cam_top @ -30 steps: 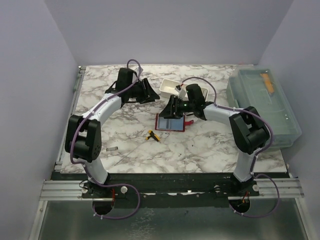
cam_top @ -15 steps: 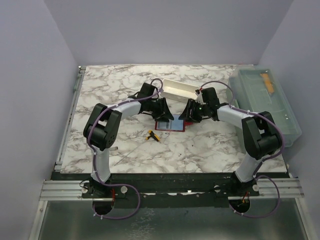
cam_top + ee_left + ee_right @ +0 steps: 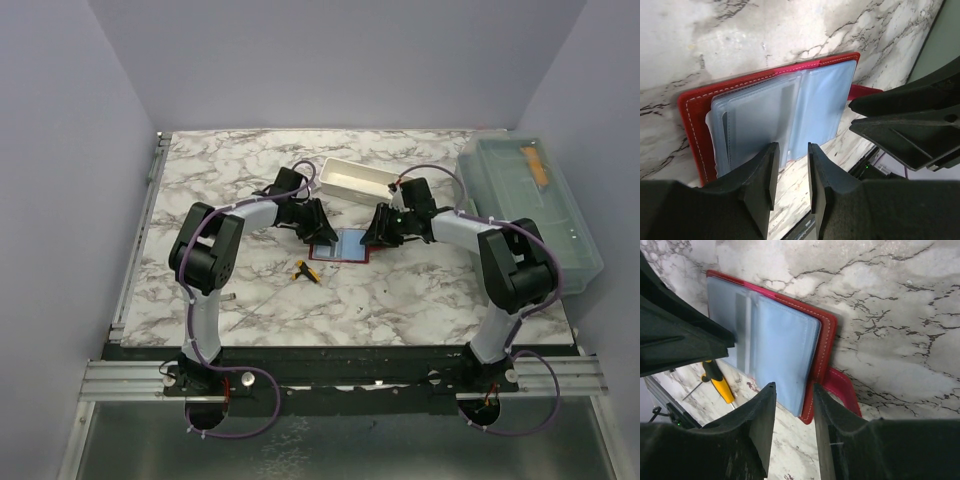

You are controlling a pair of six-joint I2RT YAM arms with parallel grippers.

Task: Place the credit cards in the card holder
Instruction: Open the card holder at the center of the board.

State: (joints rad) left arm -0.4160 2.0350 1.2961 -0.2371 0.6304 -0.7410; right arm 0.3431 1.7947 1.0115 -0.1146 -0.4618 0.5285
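**Inspector A:** We start at the left of the overhead view. What do we record for the left gripper (image 3: pixel 312 228)?

**Inspector B:** We find it low at the left edge of the card holder (image 3: pixel 340 246), near the centre of the frame. Its jaws stand slightly apart. The blue-grey sleeve shows through the narrow gap, and nothing is clamped.

**A:** And below it?

**B:** A yellow-handled tool (image 3: pixel 305 271) lies on the marble table (image 3: pixel 220 190), just lower left of the holder and not touching it.

**A:** What is the holder's condition?

**B:** It lies open and flat, sleeves up. We cannot make out the credit cards. The right wrist view shows only a pale strip (image 3: pixel 742 322) in one pocket.

**A:** Further right?

**B:** A white tray (image 3: pixel 350 188) sits above centre, apart from the holder. The right gripper (image 3: pixel 372 232) is at the holder's right edge. Its jaws are also a little apart, with lining and red border in the gap. A clear lidded bin (image 3: pixel 530 215) stands at the right edge of the frame.
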